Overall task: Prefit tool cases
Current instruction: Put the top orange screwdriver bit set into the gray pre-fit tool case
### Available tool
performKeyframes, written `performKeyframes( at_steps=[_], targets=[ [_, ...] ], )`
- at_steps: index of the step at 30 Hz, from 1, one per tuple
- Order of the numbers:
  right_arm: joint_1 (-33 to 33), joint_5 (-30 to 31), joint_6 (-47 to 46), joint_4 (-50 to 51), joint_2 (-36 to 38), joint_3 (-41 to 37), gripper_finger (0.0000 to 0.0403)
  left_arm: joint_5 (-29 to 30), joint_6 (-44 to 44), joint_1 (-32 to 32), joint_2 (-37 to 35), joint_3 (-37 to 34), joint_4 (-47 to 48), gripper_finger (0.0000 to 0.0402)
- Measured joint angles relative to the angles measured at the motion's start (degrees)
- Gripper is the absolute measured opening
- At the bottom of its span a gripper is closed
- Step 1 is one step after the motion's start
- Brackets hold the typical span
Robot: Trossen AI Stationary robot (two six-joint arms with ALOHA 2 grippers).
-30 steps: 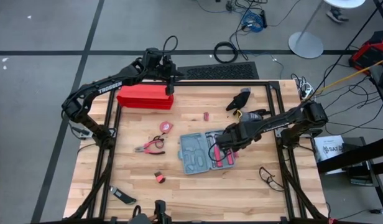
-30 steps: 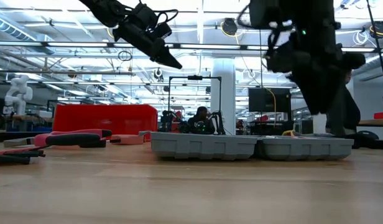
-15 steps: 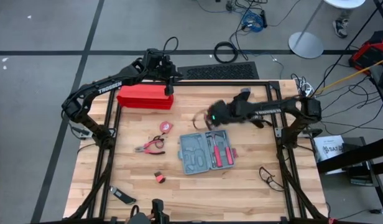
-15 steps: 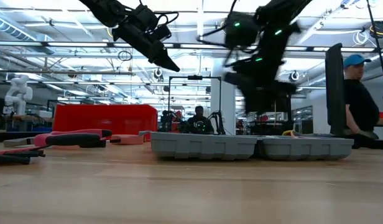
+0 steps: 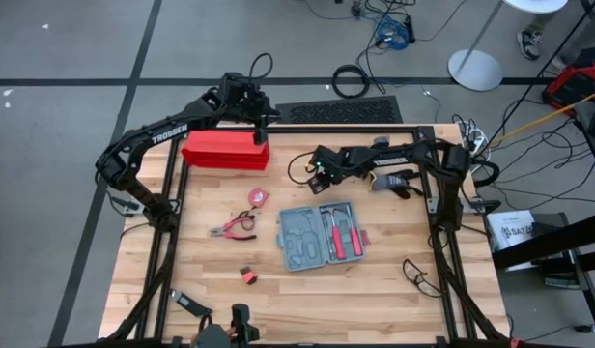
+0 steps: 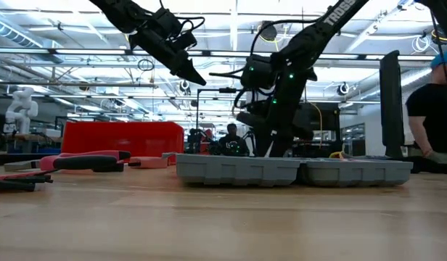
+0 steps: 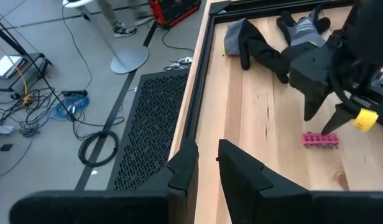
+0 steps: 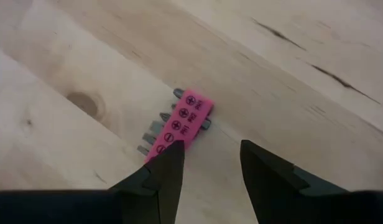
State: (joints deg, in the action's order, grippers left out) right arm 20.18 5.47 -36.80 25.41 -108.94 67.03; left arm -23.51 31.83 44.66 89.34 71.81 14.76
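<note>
**Right jaws parked over the pink bit strip**

We've got the flat blue-grey plastic clamshell tool case [image 5: 320,235] lying open near the middle of the wooden desk [image 5: 394,290], a few red-handled tools sitting in its grey recesses. The right gripper [image 5: 315,178] sits at about 12 o'clock from the case, jaws apart and empty, with the small pink screwdriver-bit holder [image 8: 181,126] on the desk just ahead of its fingertips [image 8: 168,163]. The left gripper [image 5: 264,140] hangs over the long bright red plastic box [image 5: 225,151] at the desk's 11 o'clock corner, jaws nearly together with nothing in them.
</note>
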Motion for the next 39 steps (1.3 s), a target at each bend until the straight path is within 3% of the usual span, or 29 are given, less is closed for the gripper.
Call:
performKeyframes(
  at_steps=[7, 11, 15, 17, 20, 25, 29, 32, 39],
  targets=[
    [-0.04, 0.06, 1.42, -0.35, -0.03, 1.75, 0.0153, -0.02, 0.0, -0.04, 0.0, 0.0, 0.45, 0.0068],
    [0.1, 1.26, 7.65, 1.1, 0.03, 3.81, 0.0153, -0.02, 0.1, -0.03, 0.0, 0.0, 3.89, 0.0068],
    [1.2, 8.36, 15.19, 3.96, 0.19, 6.92, 0.0152, -0.47, 1.75, -0.62, 0.87, 0.0, 9.24, 0.0068],
    [2.46, 8.97, 18.18, 3.37, 0.19, 8.06, 0.0146, -0.75, 1.73, -1.67, 2.4, 0.0, 10.75, 0.0068],
    [4.46, 6.51, 21.92, 2.94, 0.27, 8.78, 0.0115, -0.85, 1.55, -4.17, 4.72, 0.0, 11.32, 0.0065],
    [7.3, 4.31, 26.01, 9.21, 0.27, 8.73, 0.0014, 2.46, 0.74, -10.82, 6.66, -1.6, 12.7, 0.0008],
    [8.47, -3.05, 26.59, 10.74, 0.26, 8.73, 0.0007, 2.85, 2.98, -16.17, 6.62, -3.86, 15.1, 0.0003],
    [8.33, -4.48, 27.39, 10.87, -0.42, 8.67, 0.0002, 6.03, 0.01, -19.51, 6.69, -7.21, 11.37, 0.0002],
    [6.96, -6.29, 26.38, 6.69, -4.25, 8.45, 0.0001, 10.38, -11.35, -22.74, 7.13, -12.63, -7.39, 0.0001]
  ],
)
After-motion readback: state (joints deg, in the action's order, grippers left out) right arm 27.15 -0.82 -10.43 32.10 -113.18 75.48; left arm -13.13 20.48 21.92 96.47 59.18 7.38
